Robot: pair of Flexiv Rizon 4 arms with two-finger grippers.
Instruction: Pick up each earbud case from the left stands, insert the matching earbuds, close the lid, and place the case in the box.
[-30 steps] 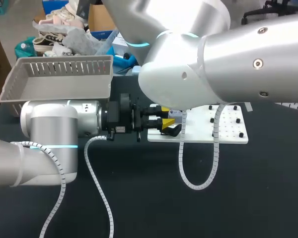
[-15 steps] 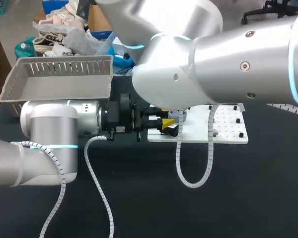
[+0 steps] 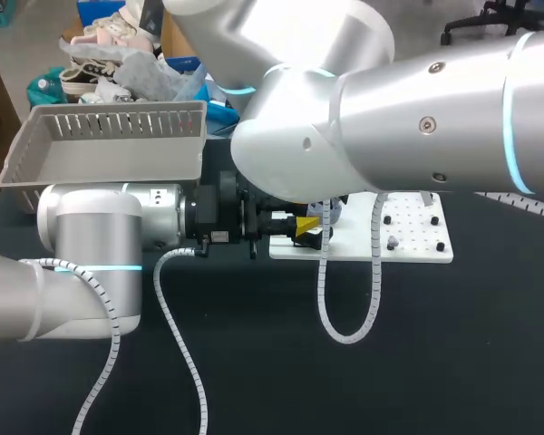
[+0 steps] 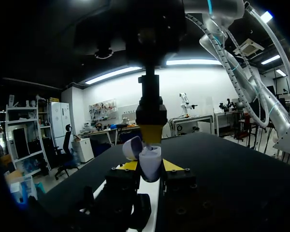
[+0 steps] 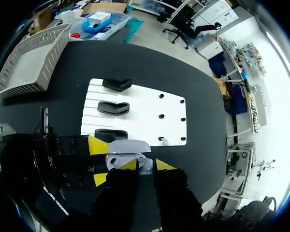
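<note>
Over the last 1 second the right arm has swung further across toward the left arm. The left arm has not budged. The left jaws stay clamped on the open earbud case, lid up. The right jaws, directly above it, look pinched on 1 earbud, so insertion seems under way. What looks like another earbud waits on the white board ahead of them. No writing is legible on case or board.
</note>
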